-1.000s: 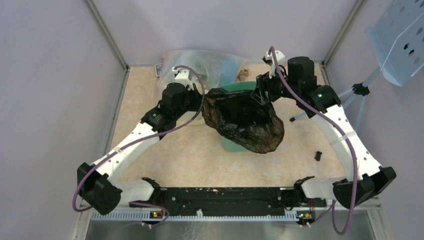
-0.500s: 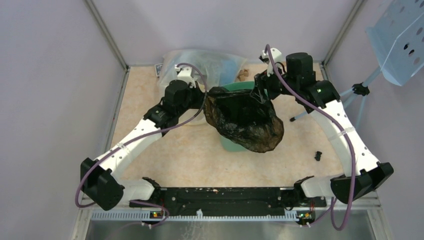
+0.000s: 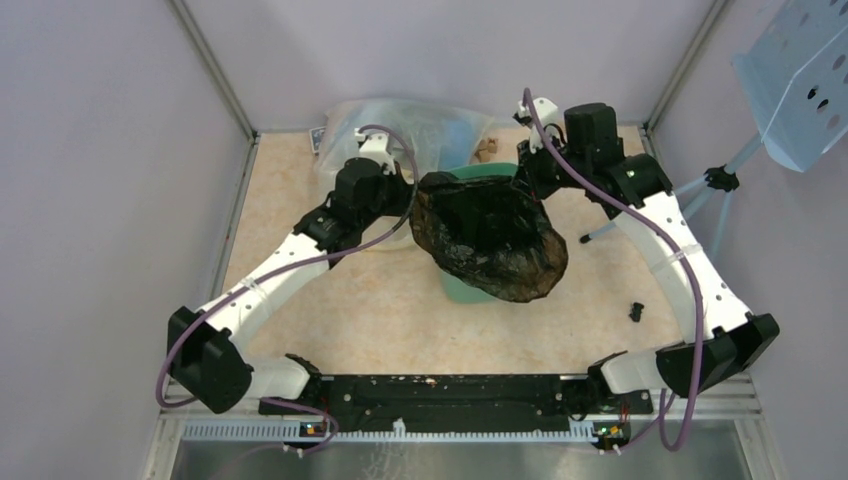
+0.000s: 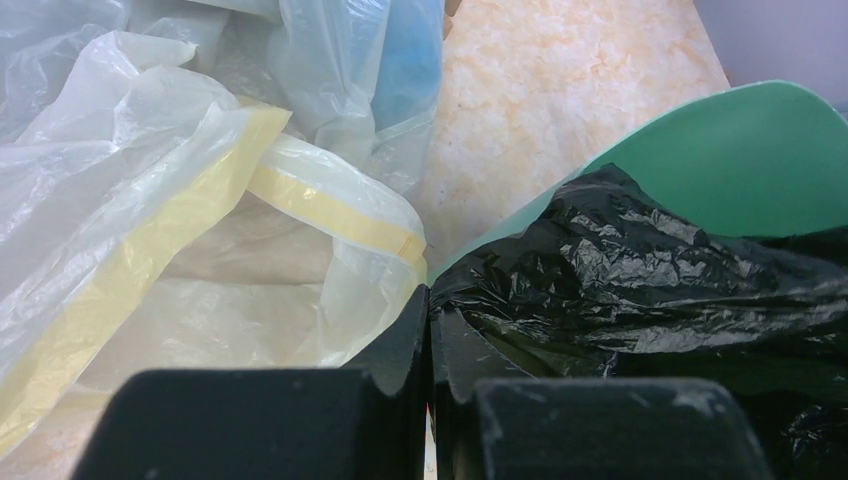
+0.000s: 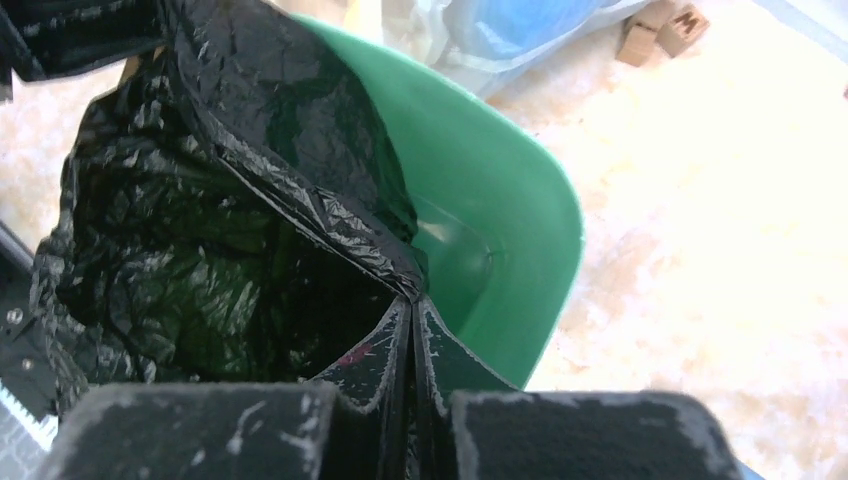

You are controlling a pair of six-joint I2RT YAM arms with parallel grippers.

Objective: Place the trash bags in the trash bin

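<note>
I find left gripper (image 4: 430,328) and right gripper (image 5: 412,318) each clenched on the crinkled, glossy black bag (image 3: 492,240), bag spread over smooth mint-green bin (image 3: 458,289), near tabletop (image 3: 330,300) far edge

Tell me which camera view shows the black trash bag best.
Top external: it shows the whole black trash bag spread above the green bin. The left wrist view catches only one crinkled edge beside the bin wall; the right wrist view looks into the bag's open mouth, its outline cut off.
</note>
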